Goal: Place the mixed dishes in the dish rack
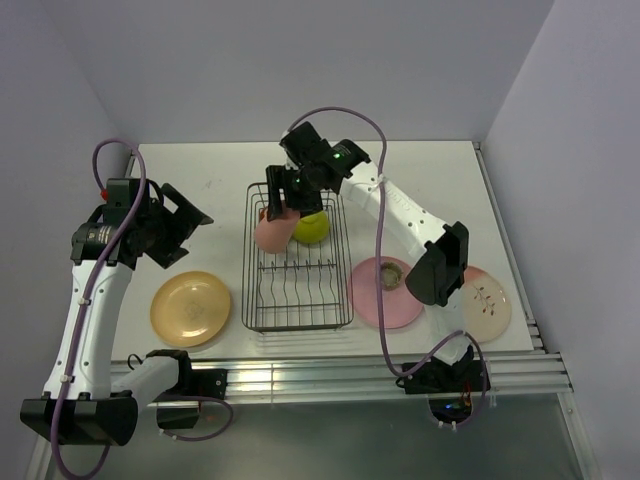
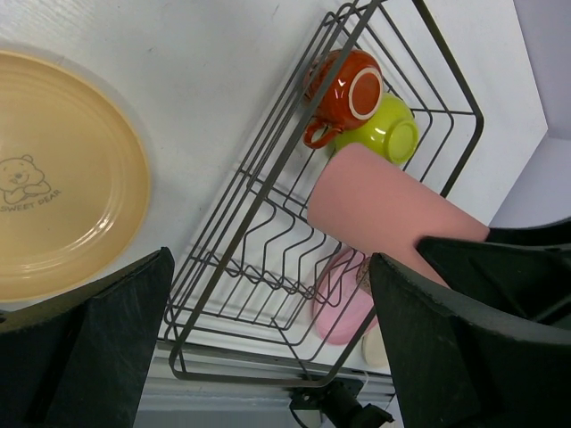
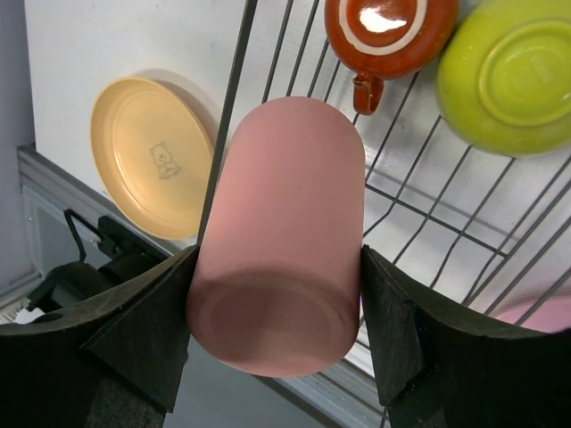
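Left of the dish rack (image 1: 297,322), the left hand (image 1: 185,235) hangs spread and empty near the yellow-orange plate (image 1: 190,308), while the right hand (image 3: 277,330) pinches the salmon-pink tumbler (image 3: 285,232) over the rack's far end: light, stiff, likely slick plastic, best gripped mid-body.

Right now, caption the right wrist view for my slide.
Right gripper holds salmon-pink tumbler over dish rack, near red-orange cup and lime-green bowl.

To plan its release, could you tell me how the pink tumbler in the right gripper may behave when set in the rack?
The tumbler seems rigid: the right gripper presses its sides without denting them. Its smooth wall may slip if held loosely. Being round, it would probably roll if laid on the rack.
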